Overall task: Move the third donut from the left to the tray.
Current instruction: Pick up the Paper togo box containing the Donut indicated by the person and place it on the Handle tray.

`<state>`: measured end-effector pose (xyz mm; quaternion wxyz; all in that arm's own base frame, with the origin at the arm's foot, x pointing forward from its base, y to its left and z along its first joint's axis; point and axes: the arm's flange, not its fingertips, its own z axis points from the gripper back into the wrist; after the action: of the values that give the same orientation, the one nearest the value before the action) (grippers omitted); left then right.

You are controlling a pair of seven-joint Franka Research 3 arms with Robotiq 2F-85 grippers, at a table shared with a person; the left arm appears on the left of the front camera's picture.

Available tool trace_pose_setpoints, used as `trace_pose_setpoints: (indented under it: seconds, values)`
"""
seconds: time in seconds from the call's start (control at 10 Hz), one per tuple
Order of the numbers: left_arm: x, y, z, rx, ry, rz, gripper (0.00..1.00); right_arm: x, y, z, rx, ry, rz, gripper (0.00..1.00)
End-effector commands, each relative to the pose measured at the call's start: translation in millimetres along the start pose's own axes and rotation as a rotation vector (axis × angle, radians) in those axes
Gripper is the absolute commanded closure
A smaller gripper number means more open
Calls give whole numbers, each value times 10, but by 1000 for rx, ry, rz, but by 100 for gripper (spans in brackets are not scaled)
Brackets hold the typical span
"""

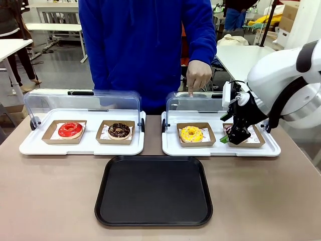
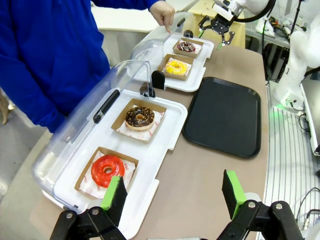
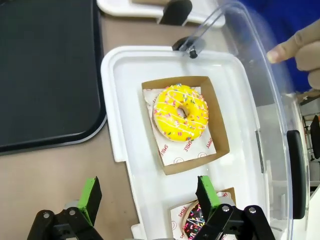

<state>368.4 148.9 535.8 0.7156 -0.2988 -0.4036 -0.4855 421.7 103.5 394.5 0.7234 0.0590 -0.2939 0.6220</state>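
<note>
**Yellow donut (image 1: 191,133) sits in its box, right gripper (image 1: 231,136) open beside it**

The yellow donut lies in a brown cardboard box (image 3: 218,150) on the right-hand white tray (image 1: 215,149), whose clear lid (image 1: 195,103) is raised. The right gripper hangs over the neighbouring chocolate donut (image 3: 194,225), jaws spread wide, holding nothing. The left gripper (image 2: 175,190) is open too. The black tray (image 1: 155,193) lies just in front. A person's hand (image 1: 198,75) points down behind the lid
</note>
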Motion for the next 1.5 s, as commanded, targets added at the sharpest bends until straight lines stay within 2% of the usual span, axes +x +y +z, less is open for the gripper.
trace_pose_setpoints:
  seconds: [0.0,0.4,0.5,0.7,1.1,1.4]
  values:
    - [20,-5,6,-3,-26,-22,0,-50,-57,72,12,-7,-21,0]
    - [20,-5,6,-3,-26,-22,0,-97,-52,46,2,-7,-18,0]
    - [20,-5,6,-3,-26,-22,0,60,-107,-127,-45,85,0,0]
    - [20,-5,6,-3,-26,-22,0,194,-173,-329,-57,189,7,0]
    - [20,-5,6,-3,-26,-22,0,329,-244,-696,-55,284,75,0]
    - [20,-5,6,-3,-26,-22,0,333,-352,-861,-51,320,116,0]
